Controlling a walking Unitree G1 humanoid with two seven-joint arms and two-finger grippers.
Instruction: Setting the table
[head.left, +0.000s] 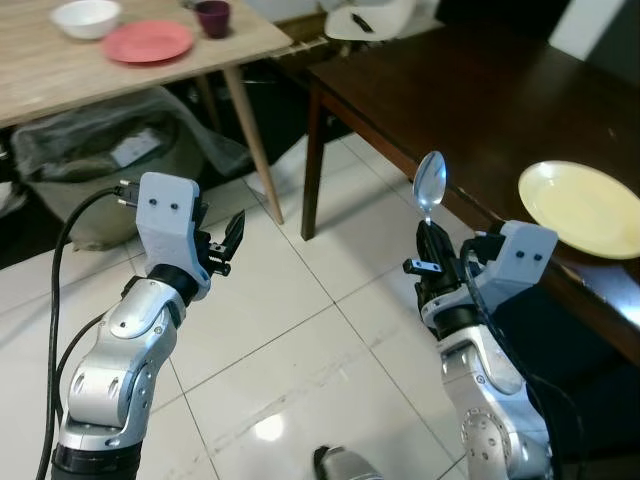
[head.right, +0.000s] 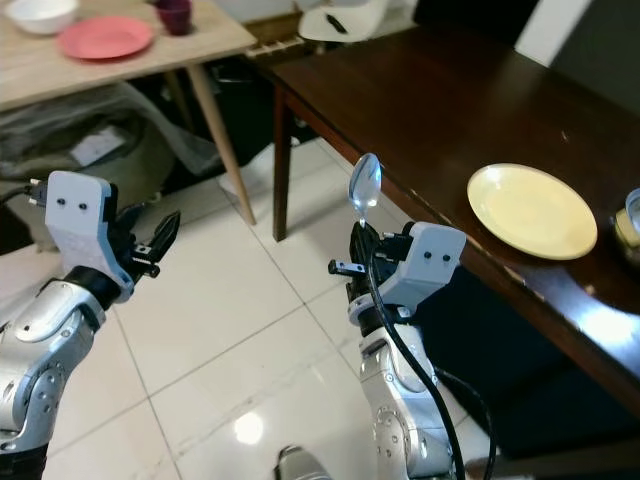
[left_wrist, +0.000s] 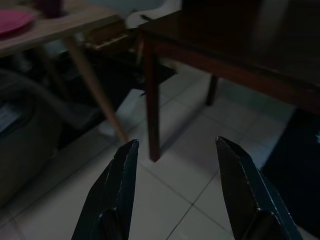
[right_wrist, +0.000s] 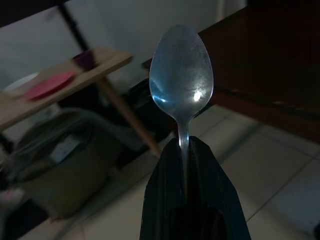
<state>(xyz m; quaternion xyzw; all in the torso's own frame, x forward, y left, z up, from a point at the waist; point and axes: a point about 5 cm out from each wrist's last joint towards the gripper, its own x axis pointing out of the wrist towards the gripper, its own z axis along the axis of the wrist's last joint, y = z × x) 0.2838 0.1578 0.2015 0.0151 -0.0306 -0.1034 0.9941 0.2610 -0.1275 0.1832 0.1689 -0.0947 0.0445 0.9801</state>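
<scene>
Right gripper (head.left: 432, 232) is clamped on the handle of a spoon (head.left: 430, 185), bowl forward, shaft roughly level. Landmark: the yellow plate (head.left: 583, 207) on the dark table (head.left: 470, 95). The spoon is off the table, over the tiled floor (head.left: 300, 330), short of the table's near edge and on the robot's-left side of the plate, near but apart from it.

Left gripper (head.left: 228, 243) is raised over the floor well away from the plate, fingers (left_wrist: 119, 180) spread apart, holding nothing.

Judged step: carry the spoon to a place beside the plate. To do it well:
- lift the right arm clear of the table edge before reaching in;
- keep the spoon flat, shaft along the plate's side;
- lower until it rests on the wood, just beside the rim, not on it;
- only then part the fingers.
Risk: the grip sits close to the bowl on a thin shaft, so the spoon may swing during the lowering.

View differences: the right wrist view shows the shaft pinched between the closed fingers, which the head views leave unclear. Head views give the plate, plus a light table (head.left: 60, 75) far beyond it bearing a pink plate (head.left: 147, 42), white bowl (head.left: 86, 17) and dark cup (head.left: 212, 17).
</scene>
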